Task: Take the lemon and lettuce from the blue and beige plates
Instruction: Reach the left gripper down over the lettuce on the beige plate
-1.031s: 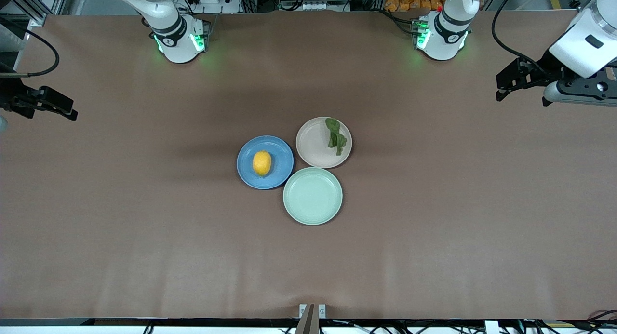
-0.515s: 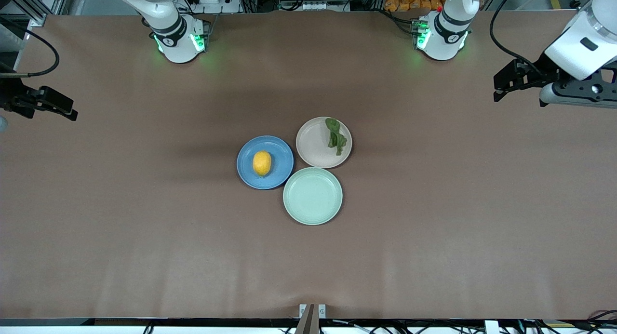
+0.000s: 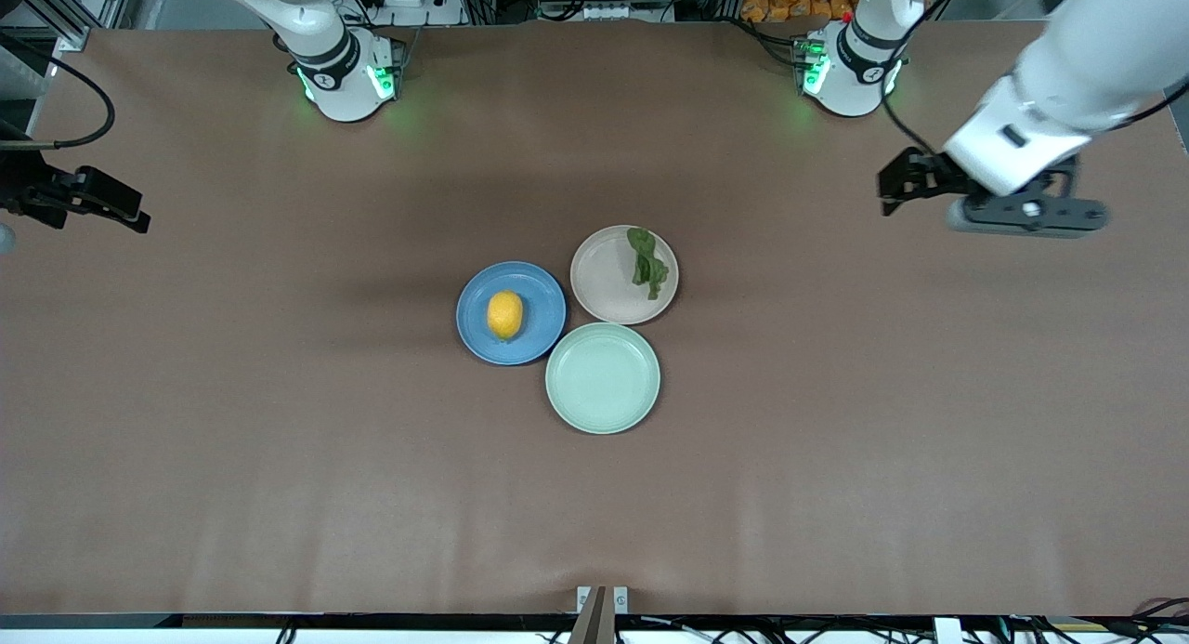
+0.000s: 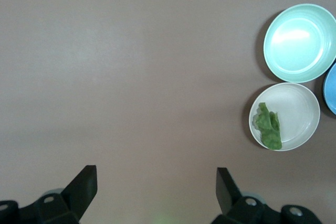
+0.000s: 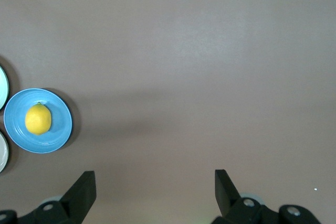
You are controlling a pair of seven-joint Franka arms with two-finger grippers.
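Observation:
The lemon (image 3: 504, 315) lies on the blue plate (image 3: 543, 295) at the table's middle; the right wrist view shows the lemon (image 5: 38, 119) on that plate (image 5: 59, 129). The lettuce (image 3: 646, 264) lies on the beige plate (image 3: 602, 280), also in the left wrist view (image 4: 269, 125) on its plate (image 4: 300, 113). My left gripper (image 3: 894, 187) is open and empty, up over bare table toward the left arm's end, apart from the plates. My right gripper (image 3: 130, 215) is open and empty at the right arm's end, waiting.
An empty mint-green plate (image 3: 602, 378) touches both other plates, nearer to the front camera; it also shows in the left wrist view (image 4: 299, 43). The brown table cover (image 3: 279, 440) spreads wide around the three plates.
My left arm has swung from the table's end toward the plates, its gripper still open. The right arm, plates, lemon and lettuce have not moved.

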